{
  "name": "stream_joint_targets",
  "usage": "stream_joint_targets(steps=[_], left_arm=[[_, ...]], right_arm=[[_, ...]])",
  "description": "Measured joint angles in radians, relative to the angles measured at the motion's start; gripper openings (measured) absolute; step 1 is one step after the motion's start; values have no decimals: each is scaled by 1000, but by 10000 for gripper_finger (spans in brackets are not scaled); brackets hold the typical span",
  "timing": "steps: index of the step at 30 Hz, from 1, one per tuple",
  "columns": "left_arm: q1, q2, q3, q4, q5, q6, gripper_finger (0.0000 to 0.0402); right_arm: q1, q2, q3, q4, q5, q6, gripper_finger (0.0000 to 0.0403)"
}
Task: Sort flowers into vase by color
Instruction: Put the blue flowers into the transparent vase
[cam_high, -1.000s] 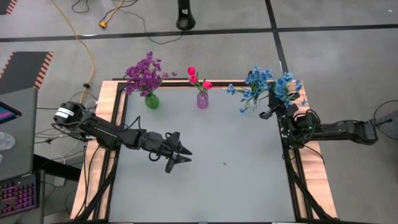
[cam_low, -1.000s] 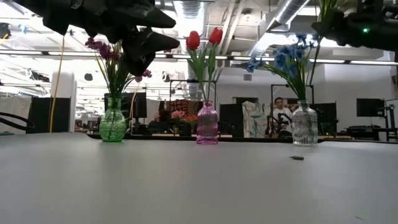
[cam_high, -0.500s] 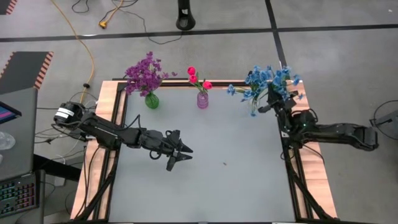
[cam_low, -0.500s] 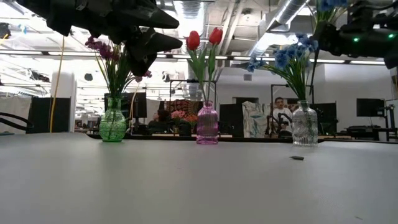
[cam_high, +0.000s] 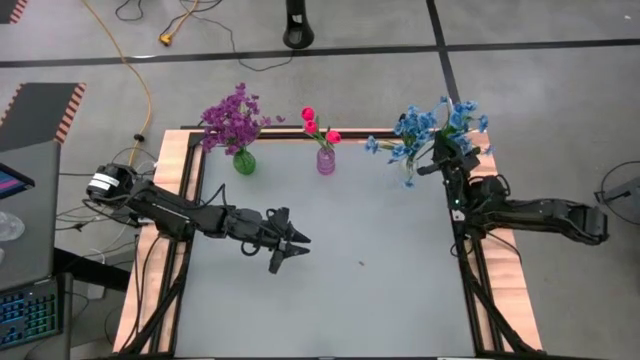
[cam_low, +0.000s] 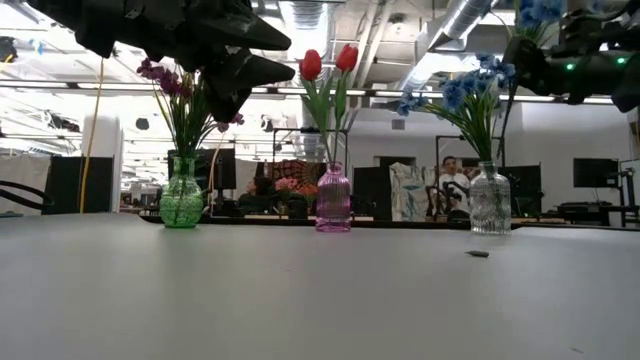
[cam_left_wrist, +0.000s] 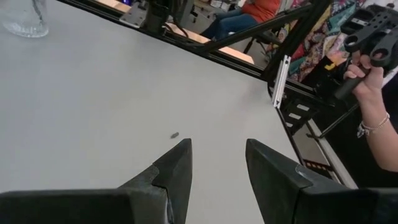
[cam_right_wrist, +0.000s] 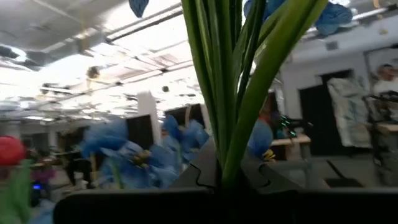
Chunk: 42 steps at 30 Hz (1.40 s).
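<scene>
Three vases stand along the far edge: a green one (cam_high: 244, 161) with purple flowers (cam_high: 235, 118), a pink one (cam_high: 326, 161) with red tulip buds (cam_high: 318, 124), and a clear one (cam_low: 490, 199) with blue flowers (cam_high: 408, 132). My right gripper (cam_high: 446, 160) is at the far right, beside the clear vase, shut on another blue sprig (cam_high: 462, 118). The sprig's blooms rise above the gripper. My left gripper (cam_high: 292, 246) hangs open over the table's middle left, with nothing between its fingers (cam_left_wrist: 177, 171). My right gripper pinches the blue sprig's bunch of green stems and leaves (cam_right_wrist: 227, 124) between its two fingers. The fingers slant upward, and the stems run on up out of them. The blue blooms (cam_low: 535, 12) stand above the gripper. The sprig is lifted clear of the table.
A small dark speck (cam_high: 362, 263) lies on the grey tabletop right of centre. The table's wooden and black frame (cam_high: 470, 270) runs under the right arm. In the left wrist view, a person's hand (cam_left_wrist: 367, 71) holds a controller beyond the table.
My right gripper has swung toward the far edge with the blue sprig and turned. The blooms now stand farther back, beside the blue flowers in the clear vase. The grip stayed shut.
</scene>
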Motion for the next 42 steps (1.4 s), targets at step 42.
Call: stream_joint_targets(steps=[42], left_arm=[[48,0,0,-1,20,0,137]], right_arm=[[-38,165,30,-68,56,81,45]])
